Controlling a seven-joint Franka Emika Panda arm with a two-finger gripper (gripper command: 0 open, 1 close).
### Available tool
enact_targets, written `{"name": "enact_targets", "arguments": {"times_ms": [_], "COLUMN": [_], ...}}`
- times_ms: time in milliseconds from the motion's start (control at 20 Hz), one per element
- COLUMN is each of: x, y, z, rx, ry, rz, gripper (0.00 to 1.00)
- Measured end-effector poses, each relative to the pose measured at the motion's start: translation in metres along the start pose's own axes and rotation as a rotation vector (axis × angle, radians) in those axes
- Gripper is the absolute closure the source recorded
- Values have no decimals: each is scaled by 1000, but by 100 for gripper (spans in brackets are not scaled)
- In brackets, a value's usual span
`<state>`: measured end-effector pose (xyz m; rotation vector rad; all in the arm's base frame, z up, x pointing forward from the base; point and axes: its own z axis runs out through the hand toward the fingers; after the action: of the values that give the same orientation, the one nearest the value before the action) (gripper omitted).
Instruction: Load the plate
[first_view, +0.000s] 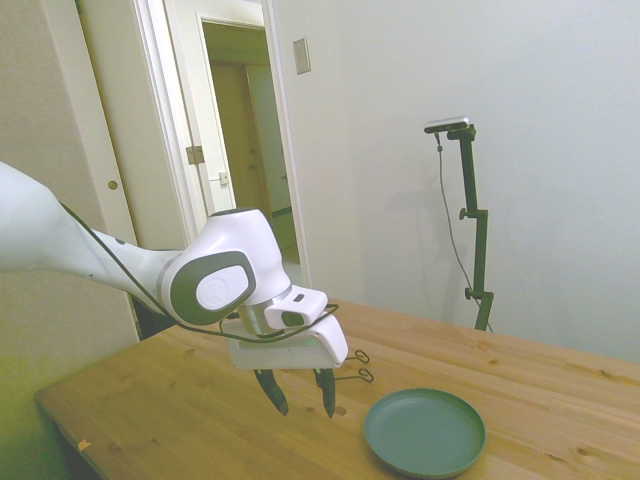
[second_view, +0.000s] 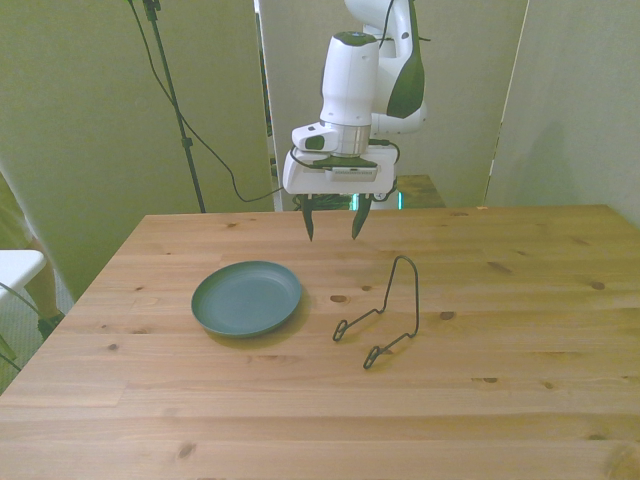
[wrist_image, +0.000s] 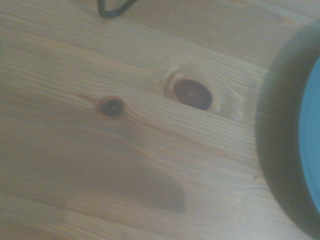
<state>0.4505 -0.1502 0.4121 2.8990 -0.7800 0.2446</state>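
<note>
Your pincer (second_view: 330, 228) hangs above counter (second_view: 500, 400), fingers parted, holding nothing. Plate (second_view: 247, 297) lies flat on counter, below pincer toward front view's left; wire rack (second_view: 385, 315) toward front view's right.

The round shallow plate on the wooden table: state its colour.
Dark teal-green, plain and matte: the round shallow plate shows best in the front view.

Soft, even indoor light; wrist view blurred, perhaps shadowed below.
</note>
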Motion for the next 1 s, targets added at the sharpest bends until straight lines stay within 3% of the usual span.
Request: {"name": "enact_targets", "arguments": {"times_ms": [150,450,650,1000], "x": [11,45,60,53], "y": [24,49,48,31], "z": [2,17,27,43], "rx": [-54,-107,-121,-193], "ry": [21,63,79,114], "rz": [-45,-56,-71,-223], "gripper": [0,0,0,0]}}
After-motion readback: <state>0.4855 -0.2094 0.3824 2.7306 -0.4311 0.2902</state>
